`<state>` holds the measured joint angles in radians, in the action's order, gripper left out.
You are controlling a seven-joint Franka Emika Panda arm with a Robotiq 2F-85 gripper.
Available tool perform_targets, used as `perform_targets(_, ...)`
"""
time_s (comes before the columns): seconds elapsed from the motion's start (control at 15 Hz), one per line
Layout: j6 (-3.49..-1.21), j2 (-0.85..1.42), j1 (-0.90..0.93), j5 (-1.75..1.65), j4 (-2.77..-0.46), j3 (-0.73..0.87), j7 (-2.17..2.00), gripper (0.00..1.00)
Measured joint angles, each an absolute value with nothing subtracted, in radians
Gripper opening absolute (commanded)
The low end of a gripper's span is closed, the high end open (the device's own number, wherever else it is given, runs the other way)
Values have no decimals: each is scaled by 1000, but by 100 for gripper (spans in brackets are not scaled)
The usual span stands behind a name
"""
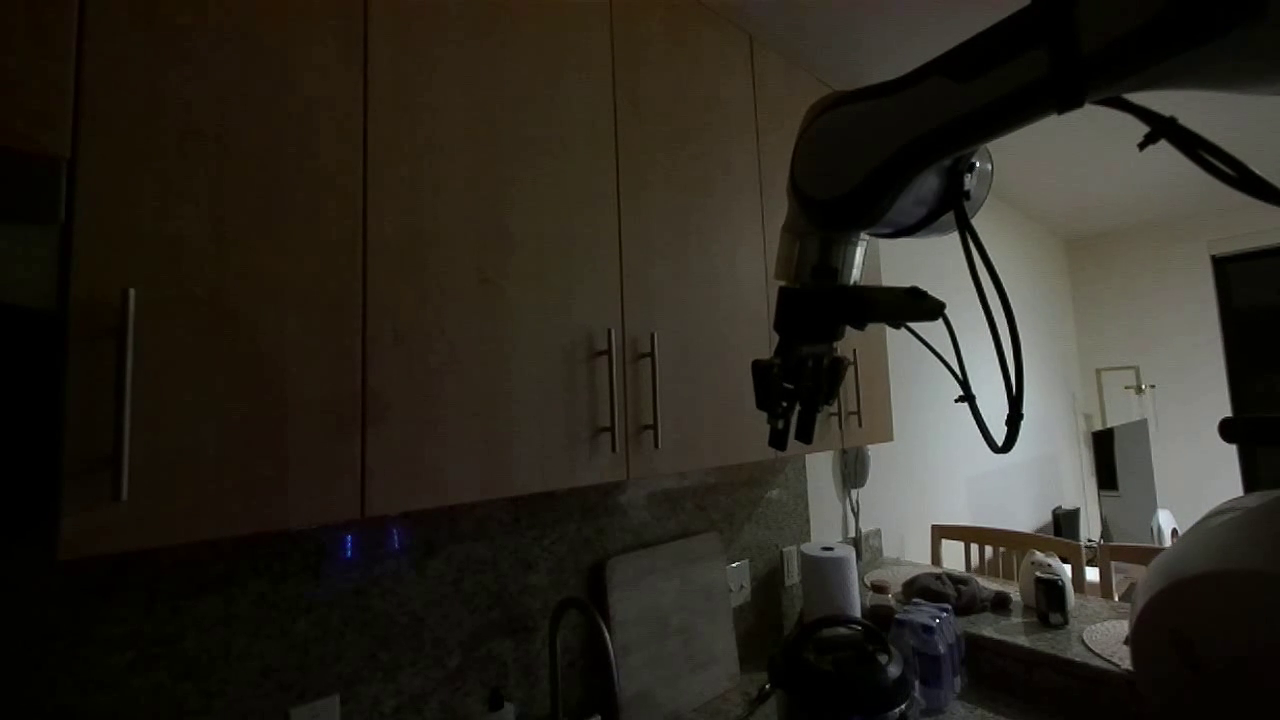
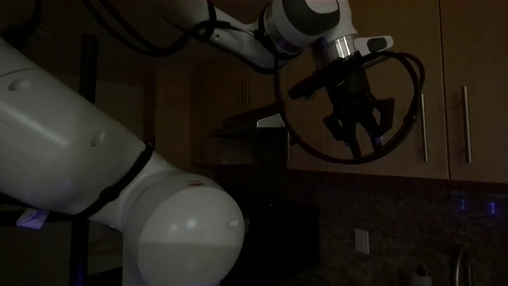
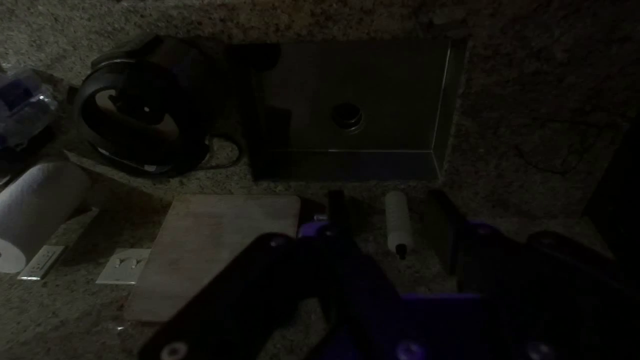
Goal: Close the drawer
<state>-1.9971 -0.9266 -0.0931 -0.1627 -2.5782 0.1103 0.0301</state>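
Note:
Several tall flat beige wall cabinet doors with slim vertical metal bar handles show in both exterior views. They include a wide door (image 1: 490, 230), which also shows in an exterior view (image 2: 391, 131), a door to its right (image 1: 690, 240) and a door to its left (image 1: 220, 230). All of these look flush and shut. No white shelves or dishes show, and I cannot tell which door is the drawer. My gripper (image 1: 791, 442) hangs pointing down in front of the doors, apart from them. It also shows in an exterior view (image 2: 367, 153). In the wrist view its fingers (image 3: 386, 194) are apart with nothing held.
Below are a sink (image 3: 350, 165), a pale cutting board (image 3: 215, 235), a white bottle (image 3: 397, 220), a black pot-like appliance (image 1: 840, 670) and a paper towel roll (image 1: 830, 580). A faucet (image 1: 585, 610) rises by the board. Cables loop beside the wrist. The room is dim.

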Motion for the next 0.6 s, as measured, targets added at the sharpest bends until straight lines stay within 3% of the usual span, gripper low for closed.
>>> perform_targets(0.27,-1966,-927,-80,-163,-2578,110,35,98)
perform_targets(0.6,-1955,-926,-68,-163,-2578,100,35,100)
